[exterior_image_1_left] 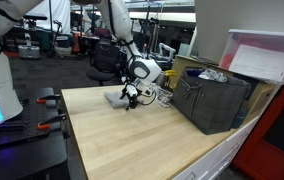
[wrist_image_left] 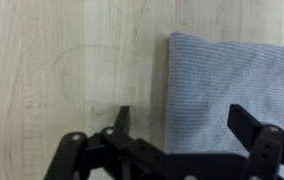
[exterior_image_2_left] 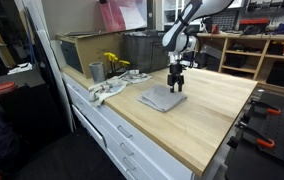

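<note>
One gripper [wrist_image_left: 180, 112]: it is held open, the two fingers [wrist_image_left: 123, 115] being set wide apart, and nothing is clamped between them.
Cloth [wrist_image_left: 232, 70]: a grey folded cloth is laid flat on the table. In the wrist view its edge is seen between the fingers, one fingertip being placed over bare wood and the other over the fabric.
Height: the gripper [exterior_image_1_left: 130, 97] is pointed down at a tilt, close over the cloth [exterior_image_1_left: 116, 99]. Whether the fabric is touched cannot be told.
Table [exterior_image_2_left: 217, 115]: it is made of light wood, and the cloth [exterior_image_2_left: 163, 98] is found near its middle, under the gripper [exterior_image_2_left: 177, 82].
Crate [exterior_image_1_left: 214, 100]: a dark crate is stood on the same table, apart from the cloth.
Other things: a metal cup [exterior_image_2_left: 96, 71] and a crumpled white rag [exterior_image_2_left: 106, 91] are seen near the table's edge, apart from the cloth.
</note>
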You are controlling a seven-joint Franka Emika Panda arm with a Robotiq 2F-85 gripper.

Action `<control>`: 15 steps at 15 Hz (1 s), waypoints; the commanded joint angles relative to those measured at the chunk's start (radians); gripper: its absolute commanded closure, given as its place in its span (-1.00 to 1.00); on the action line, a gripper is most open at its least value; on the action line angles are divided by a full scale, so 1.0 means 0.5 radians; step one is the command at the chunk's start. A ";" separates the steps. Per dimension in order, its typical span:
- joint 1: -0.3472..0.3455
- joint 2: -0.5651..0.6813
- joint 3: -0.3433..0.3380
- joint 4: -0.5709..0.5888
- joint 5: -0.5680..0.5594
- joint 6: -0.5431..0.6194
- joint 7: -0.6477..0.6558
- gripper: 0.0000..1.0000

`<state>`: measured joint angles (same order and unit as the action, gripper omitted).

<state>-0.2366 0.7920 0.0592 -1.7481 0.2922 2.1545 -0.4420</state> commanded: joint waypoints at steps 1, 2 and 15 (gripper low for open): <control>-0.034 -0.035 0.043 -0.087 0.029 -0.051 0.037 -1.00; -0.033 -0.040 0.047 -0.100 0.031 -0.066 0.040 -1.00; -0.026 -0.156 0.035 -0.208 0.136 -0.282 0.146 0.24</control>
<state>-0.2415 0.7613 0.0736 -1.8122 0.3378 2.0427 -0.4019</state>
